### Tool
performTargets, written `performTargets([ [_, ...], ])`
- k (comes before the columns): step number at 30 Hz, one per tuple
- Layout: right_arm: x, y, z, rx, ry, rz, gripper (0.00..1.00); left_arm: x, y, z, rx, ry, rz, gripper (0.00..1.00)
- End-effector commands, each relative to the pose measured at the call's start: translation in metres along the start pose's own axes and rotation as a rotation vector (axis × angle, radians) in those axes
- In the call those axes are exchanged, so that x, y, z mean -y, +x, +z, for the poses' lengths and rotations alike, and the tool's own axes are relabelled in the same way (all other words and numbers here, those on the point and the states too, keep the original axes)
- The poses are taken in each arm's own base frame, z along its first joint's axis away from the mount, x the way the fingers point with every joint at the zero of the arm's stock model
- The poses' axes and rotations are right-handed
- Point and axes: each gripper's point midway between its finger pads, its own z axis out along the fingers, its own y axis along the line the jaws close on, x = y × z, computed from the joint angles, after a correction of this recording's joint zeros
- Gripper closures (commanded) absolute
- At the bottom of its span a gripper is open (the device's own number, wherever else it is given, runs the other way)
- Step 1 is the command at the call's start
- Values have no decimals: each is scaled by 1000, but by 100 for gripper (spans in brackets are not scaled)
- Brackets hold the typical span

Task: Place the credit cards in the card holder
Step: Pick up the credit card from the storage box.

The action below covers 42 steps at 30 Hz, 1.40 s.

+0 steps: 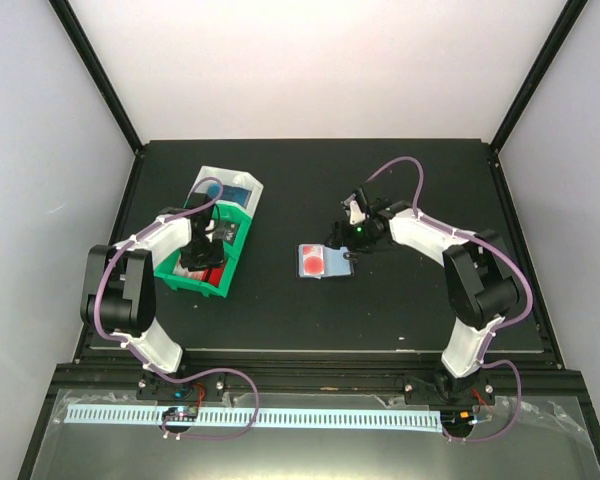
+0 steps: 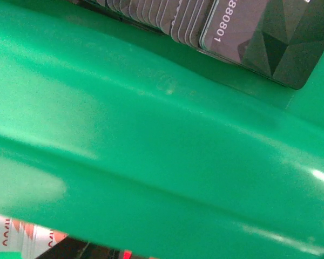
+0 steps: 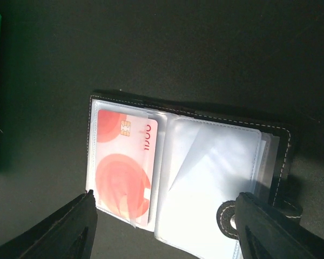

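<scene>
One green tray [image 2: 151, 135], one open card holder [image 3: 216, 178]

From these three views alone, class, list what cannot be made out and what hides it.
Left gripper: top view, fingers hidden under its own wrist in the green tray; left wrist view shows no fingers, so open or shut is unclear.
Dark cards: left wrist view, cut off by the top edge.
Card holder: right wrist view, glare whitens the right pocket; contents unclear.

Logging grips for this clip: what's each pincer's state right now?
Left pincer: down in the green tray, state cannot be told.
Right pincer: open, empty, above the card holder.
</scene>
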Motion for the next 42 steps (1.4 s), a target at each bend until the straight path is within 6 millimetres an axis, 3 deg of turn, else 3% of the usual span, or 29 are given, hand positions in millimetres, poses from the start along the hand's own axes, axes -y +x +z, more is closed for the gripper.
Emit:
performTargets([
  [1,-4,-8,1,10,1,-6,29,7,-4,3,1,38,12,64],
  [18,-2,-2,14,-18,4,20,30,17,8,-25,2,119,6,65],
  [30,-8,7,18,-37,15,-4,30,32,36,-47,-85,234,-122,69],
  [42,-8,10,21,-48,33,-20,30,32,32,-34,-86,224,-81,75],
])
